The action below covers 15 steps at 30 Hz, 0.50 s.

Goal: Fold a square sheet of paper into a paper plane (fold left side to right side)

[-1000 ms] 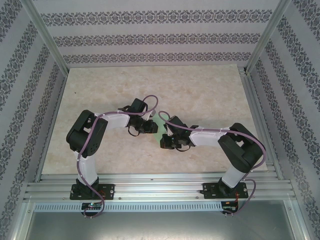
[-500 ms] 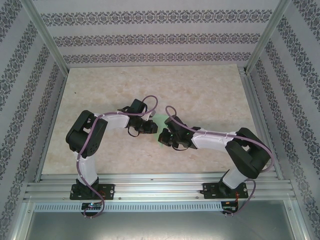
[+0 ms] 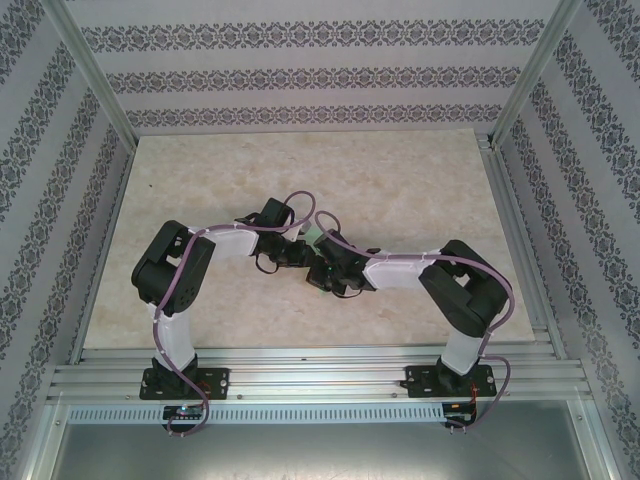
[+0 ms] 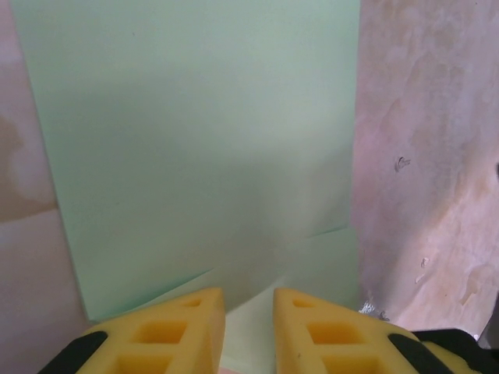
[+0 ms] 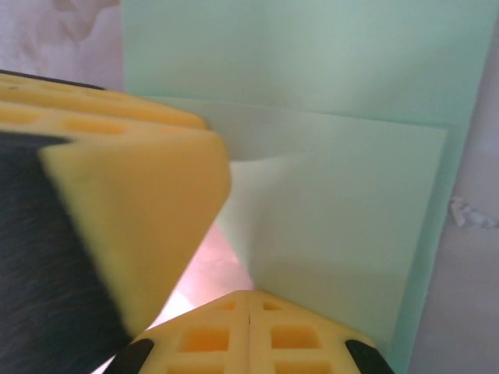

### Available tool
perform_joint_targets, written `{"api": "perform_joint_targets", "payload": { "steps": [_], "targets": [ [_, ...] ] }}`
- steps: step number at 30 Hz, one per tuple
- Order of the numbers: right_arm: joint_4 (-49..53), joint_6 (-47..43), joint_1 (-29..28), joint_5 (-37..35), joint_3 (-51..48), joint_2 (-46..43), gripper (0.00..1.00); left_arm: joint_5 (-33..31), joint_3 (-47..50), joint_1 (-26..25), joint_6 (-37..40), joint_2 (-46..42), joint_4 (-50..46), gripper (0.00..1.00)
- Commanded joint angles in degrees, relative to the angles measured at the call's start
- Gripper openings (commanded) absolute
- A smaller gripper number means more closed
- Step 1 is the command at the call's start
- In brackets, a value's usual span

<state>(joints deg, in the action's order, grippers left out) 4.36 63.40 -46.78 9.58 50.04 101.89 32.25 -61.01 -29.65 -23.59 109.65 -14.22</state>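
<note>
In the view from above, the left gripper (image 3: 298, 252) and the right gripper (image 3: 322, 275) are seen brought close together near the middle of the marbled table (image 3: 400, 180), and only a small pale green edge of the square sheet of paper (image 3: 315, 237) can be made out behind them; how the fingers stand cannot be told from there. In the left wrist view, the square sheet of paper (image 4: 195, 140) is seen lying flat on the table (image 4: 429, 156) and spreading away from the camera, with a slanted edge of a second layer drawn across its near part. The left gripper (image 4: 249, 312) is held low at that near edge, its yellow fingers (image 4: 183, 327) set slightly apart, and pale paper is visible in the narrow gap between them; a firm pinch is not shown. In the right wrist view, the right gripper (image 5: 249, 312) is seen with its two yellow pads pressed together, tip against tip, just where a raised fold of the square sheet of paper (image 5: 335, 218) comes down to meet them; whether paper is nipped between the pads cannot be told. A large yellow finger (image 5: 132, 195) of the left gripper is seen close on the left, over the sheet's lifted layer, and a strip of table (image 5: 62, 39) is visible beyond.
</note>
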Motion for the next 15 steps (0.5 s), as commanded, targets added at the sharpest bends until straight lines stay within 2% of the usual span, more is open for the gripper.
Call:
{"api": "perform_joint_targets", "payload": {
  "steps": [1, 15],
  "targets": [
    [2.2, 0.7, -0.3, -2.9, 0.4, 0.8, 0.00, -3.4, 1.0, -0.3, 0.0, 1.8, -0.5, 0.26],
    [1.1, 5.9, -0.7, -0.6, -14.4, -7.8, 0.00, -4.8, 0.1, -0.3, 0.5, 2.5, -1.7, 0.25]
  ]
}}
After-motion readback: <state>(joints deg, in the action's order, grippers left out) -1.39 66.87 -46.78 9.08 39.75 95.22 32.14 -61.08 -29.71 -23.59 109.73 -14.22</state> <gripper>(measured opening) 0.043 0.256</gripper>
